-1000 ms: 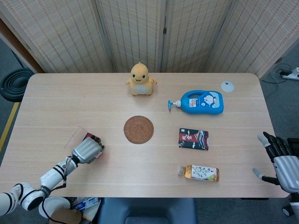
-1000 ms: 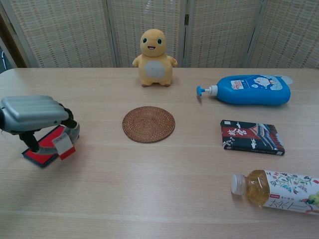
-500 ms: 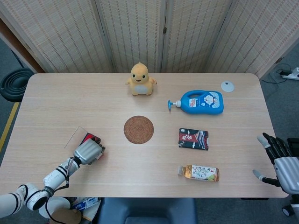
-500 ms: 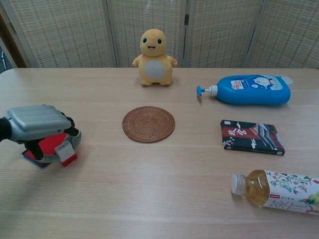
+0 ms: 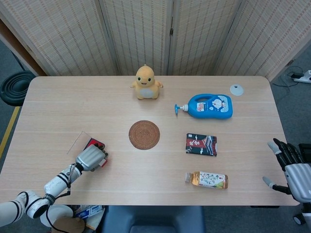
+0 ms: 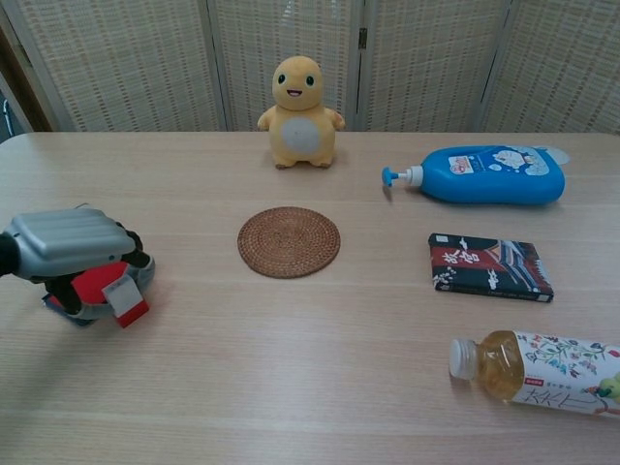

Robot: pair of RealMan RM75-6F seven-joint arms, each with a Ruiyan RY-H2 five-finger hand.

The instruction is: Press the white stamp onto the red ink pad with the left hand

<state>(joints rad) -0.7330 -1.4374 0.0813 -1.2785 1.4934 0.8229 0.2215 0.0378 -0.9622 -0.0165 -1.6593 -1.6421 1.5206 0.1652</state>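
Note:
My left hand (image 6: 66, 248) is at the table's front left, its fingers curled around the white stamp (image 6: 124, 296), whose red-edged lower end shows under the fingers. The hand is low over the red ink pad (image 6: 89, 284), and the stamp appears to touch the pad. Most of the pad is hidden by the hand. From the head view, the left hand (image 5: 91, 158) covers the near half of the ink pad (image 5: 95, 144). My right hand (image 5: 292, 165) hangs off the table's right edge with fingers spread, holding nothing.
A clear lid (image 5: 77, 141) lies just left of the pad. A woven coaster (image 6: 289, 241) sits mid-table, a yellow plush toy (image 6: 297, 99) behind it. To the right are a blue pump bottle (image 6: 489, 174), a dark packet (image 6: 489, 266) and a lying drink bottle (image 6: 533, 373).
The left hand has come down with the stamp onto the ink pad and has stayed nearly still over the last half second. The right hand has barely moved.

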